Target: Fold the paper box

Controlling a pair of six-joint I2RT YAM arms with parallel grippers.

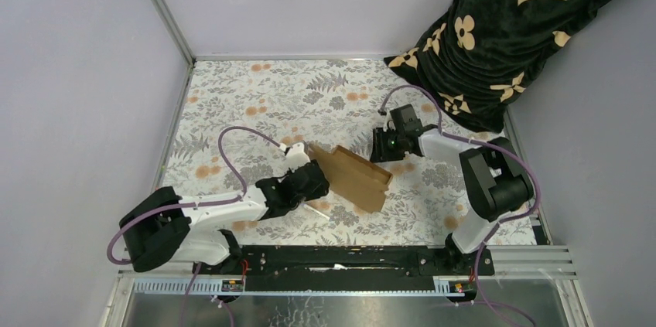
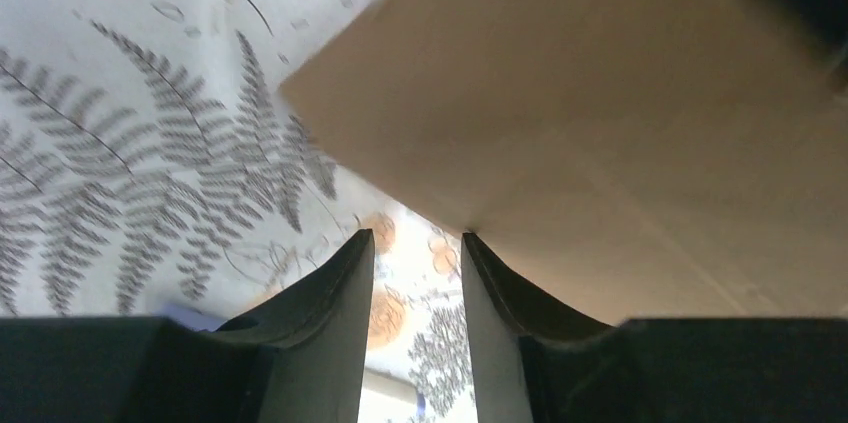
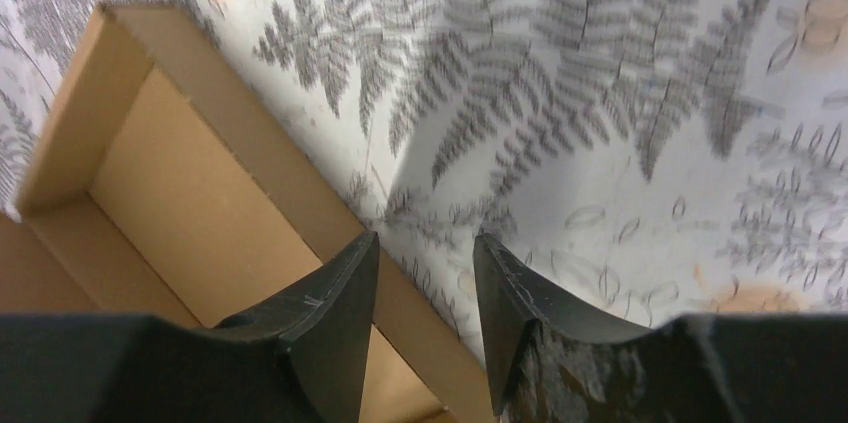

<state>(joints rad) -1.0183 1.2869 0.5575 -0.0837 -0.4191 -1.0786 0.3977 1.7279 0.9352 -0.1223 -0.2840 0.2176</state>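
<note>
Midway across the floral bench [image 1: 263,87] lies the paper box [image 1: 357,178], brown cardboard partly folded; the right wrist view shows raised walls around a flat floor. At its left edge is the left gripper [image 2: 418,235], jaws a narrow way apart with only bench pattern showing between them, and one jaw tip meets the edge of a cardboard panel. At the box's far right side the right gripper [image 3: 425,238] hangs with jaws likewise parted, holding nothing, one jaw over the box wall. A black cloth with tan flowers [image 1: 510,25] is heaped at the far right.
</note>
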